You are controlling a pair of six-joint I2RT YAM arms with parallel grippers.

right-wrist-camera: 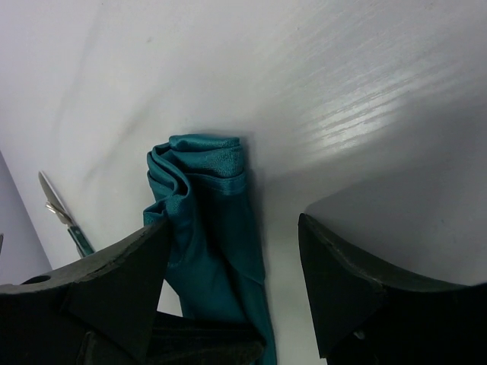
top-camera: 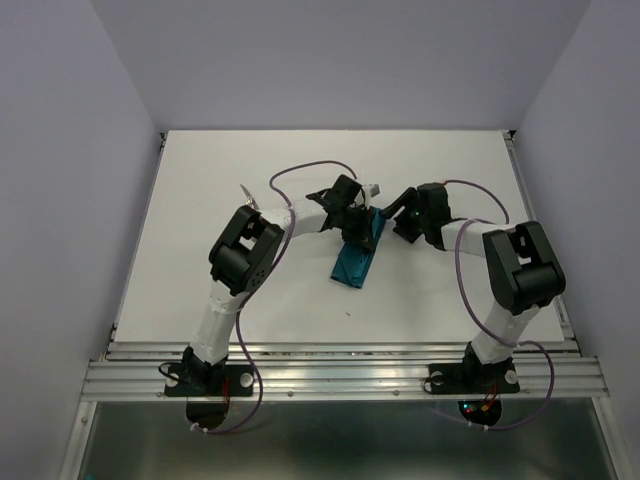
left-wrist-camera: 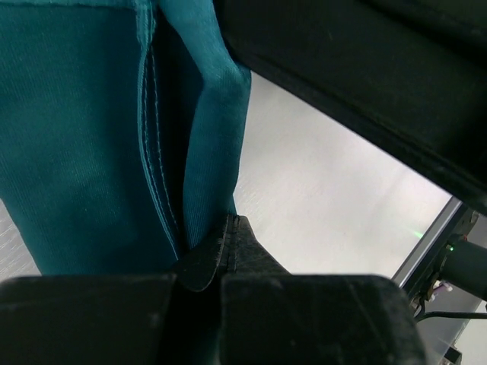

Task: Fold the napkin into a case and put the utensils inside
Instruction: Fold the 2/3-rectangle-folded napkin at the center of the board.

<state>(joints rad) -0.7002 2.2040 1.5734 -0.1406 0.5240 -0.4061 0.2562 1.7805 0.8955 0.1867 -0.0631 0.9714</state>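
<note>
The napkin (top-camera: 354, 257) is a teal-green cloth folded into a narrow, long strip on the white table, angled from upper right to lower left. My left gripper (top-camera: 357, 218) is at the middle of its length, shut on a fold of the cloth (left-wrist-camera: 217, 152) at the fingertips (left-wrist-camera: 228, 232). My right gripper (top-camera: 404, 217) is open just right of the cloth's far end. In the right wrist view the bunched cloth end (right-wrist-camera: 202, 171) lies between the spread fingers (right-wrist-camera: 129, 281), close to the left one. One utensil (right-wrist-camera: 62, 214) with a silver head lies beyond, also visible by the left arm (top-camera: 247, 194).
The right arm's black body (left-wrist-camera: 365, 84) fills the upper right of the left wrist view. The table's front rail (top-camera: 340, 372) runs along the near edge, and grey walls stand on the left, right and back.
</note>
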